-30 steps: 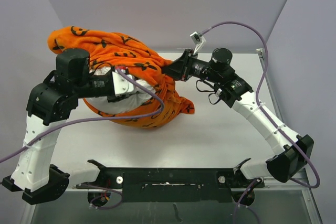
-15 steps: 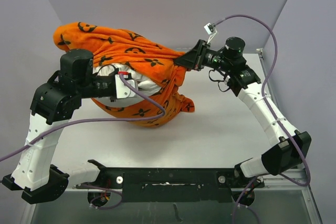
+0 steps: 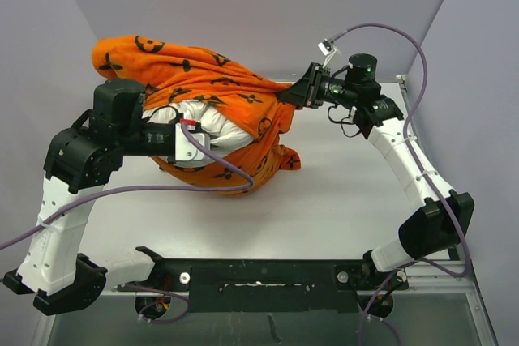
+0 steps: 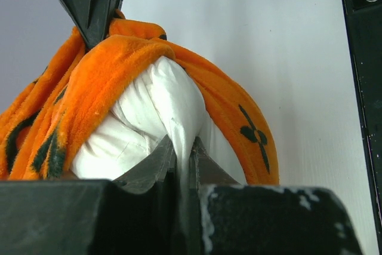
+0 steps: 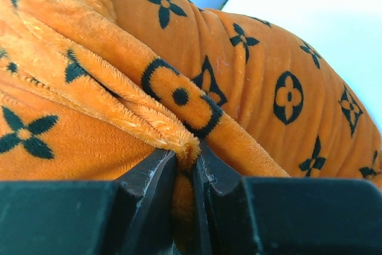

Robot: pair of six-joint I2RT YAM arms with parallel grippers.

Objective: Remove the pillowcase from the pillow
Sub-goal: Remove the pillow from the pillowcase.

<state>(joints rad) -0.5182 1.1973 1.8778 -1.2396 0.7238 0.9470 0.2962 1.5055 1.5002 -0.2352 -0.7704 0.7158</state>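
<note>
Setting: We see a pale grey table [image 3: 340,192] enclosed by plain lilac-grey walls [image 3: 243,6]. A black rail [image 3: 259,273] runs across its near edge between the arm bases.
Pillowcase: We find the pillowcase [image 3: 203,74] at the far left of the table. It is a plush, bright-orange cover printed with black flowers, diamonds and ringed circles. It drapes over the top of the bundle, hangs down the right side and bunches in a knotted fold on the table at the near right.
Pillowcase up close: From the right wrist we see the pillowcase [image 5: 256,88] pile pulled into soft ridges, with a thick rolled hem running down into the jaws.
Pillow: We see the pillow [image 3: 219,126] as plain white, plump and creased. It bulges out of the cover's opening on the near-left side, with orange fabric above and below it.
Pillow up close: From the left wrist the pillow [image 4: 149,123] is gathered into a narrow white ridge, and the orange hem of the pillowcase [image 4: 101,70] arches over it.
Left gripper: We see the left gripper [image 3: 197,137] reaching in from the left. Its jaws are closed almost together on a pinch of the white pillow fabric, and its own camera shows the left gripper [image 4: 184,150] squeezing that fold.
Right gripper: We see the right gripper [image 3: 285,96] at the far right of the bundle, clamped tight on the pillowcase hem, with the cloth drawn taut towards it. Its wrist view shows the right gripper [image 5: 188,159] with orange plush pressed between the jaws.
Cable: We see a purple cable [image 3: 381,30] arcing above the right arm.
</note>
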